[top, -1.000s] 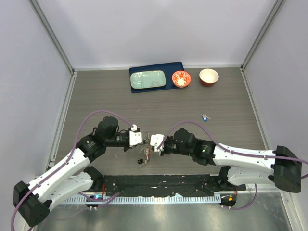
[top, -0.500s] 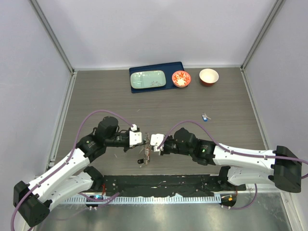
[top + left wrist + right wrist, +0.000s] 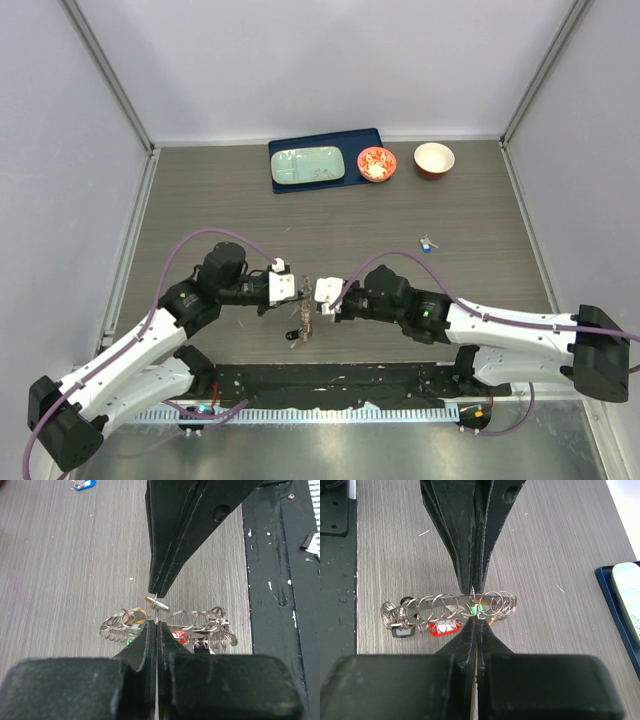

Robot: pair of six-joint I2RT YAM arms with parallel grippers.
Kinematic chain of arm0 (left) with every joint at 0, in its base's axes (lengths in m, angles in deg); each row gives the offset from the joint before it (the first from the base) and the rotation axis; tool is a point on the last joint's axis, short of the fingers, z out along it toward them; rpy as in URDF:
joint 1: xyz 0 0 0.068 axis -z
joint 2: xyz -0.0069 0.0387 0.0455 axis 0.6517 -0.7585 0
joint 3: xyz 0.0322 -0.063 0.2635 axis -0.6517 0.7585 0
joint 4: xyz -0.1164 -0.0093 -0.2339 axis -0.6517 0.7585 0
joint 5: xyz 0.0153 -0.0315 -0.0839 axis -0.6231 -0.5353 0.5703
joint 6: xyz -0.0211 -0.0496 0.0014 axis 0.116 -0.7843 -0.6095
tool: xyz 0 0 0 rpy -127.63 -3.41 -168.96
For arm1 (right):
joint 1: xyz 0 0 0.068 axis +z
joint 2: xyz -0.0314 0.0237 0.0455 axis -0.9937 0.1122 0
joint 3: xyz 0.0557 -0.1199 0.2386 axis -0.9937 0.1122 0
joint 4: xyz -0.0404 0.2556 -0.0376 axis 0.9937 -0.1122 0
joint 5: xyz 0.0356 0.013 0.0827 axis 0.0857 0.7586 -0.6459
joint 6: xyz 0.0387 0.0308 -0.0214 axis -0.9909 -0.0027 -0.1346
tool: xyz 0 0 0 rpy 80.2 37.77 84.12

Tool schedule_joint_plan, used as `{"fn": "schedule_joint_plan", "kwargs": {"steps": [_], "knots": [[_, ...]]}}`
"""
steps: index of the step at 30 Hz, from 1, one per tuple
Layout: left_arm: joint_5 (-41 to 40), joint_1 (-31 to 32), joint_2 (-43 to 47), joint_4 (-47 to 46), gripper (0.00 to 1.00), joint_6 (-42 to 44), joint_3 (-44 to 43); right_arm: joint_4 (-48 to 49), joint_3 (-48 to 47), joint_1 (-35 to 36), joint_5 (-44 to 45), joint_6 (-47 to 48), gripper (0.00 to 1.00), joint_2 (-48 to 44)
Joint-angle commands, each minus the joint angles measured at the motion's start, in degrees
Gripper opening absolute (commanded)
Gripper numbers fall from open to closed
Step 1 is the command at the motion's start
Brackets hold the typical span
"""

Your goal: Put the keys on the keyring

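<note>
Together, the left pincer [image 3: 156,622] and right pincer [image 3: 476,620], each shut, nip the keyring [image 3: 437,601] between their tips.

keyring [image 3: 302,324] front-centre, maybe off table [image 3: 200,200] | key [image 3: 427,243] right | tray [image 3: 358,138] behind

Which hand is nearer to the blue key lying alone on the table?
The right hand. It is left of the blue key and nearer the robot; the left hand lies beyond it, farther left.
</note>
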Motion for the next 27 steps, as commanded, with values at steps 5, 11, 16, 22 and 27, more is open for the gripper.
{"fn": "schedule_joint_plan", "kwargs": {"steps": [5,11,16,22,27], "knots": [[0.74,-0.22,0.66,-4.39,0.0,-0.64,-0.31,2.87,-1.21,0.23,-0.74,-0.57,0.01,-1.81],[0.39,-0.4,1.19,-4.83,0.0,-0.82,-0.14,1.99,-1.47,0.23,-0.13,-0.48,0.01,-0.85],[0.12,-0.75,2.07,-5.71,0.0,-1.17,0.3,1.73,-1.65,0.23,0.23,-0.75,0.01,-0.58],[0.04,-0.92,2.6,-6.77,0.0,-1.52,0.74,1.82,-1.74,0.23,-0.03,-0.84,0.01,-0.4],[0.91,-0.92,2.33,-6.77,0.0,-1.61,0.66,2.34,-1.65,0.23,-0.21,-0.92,0.01,-0.76]]}}
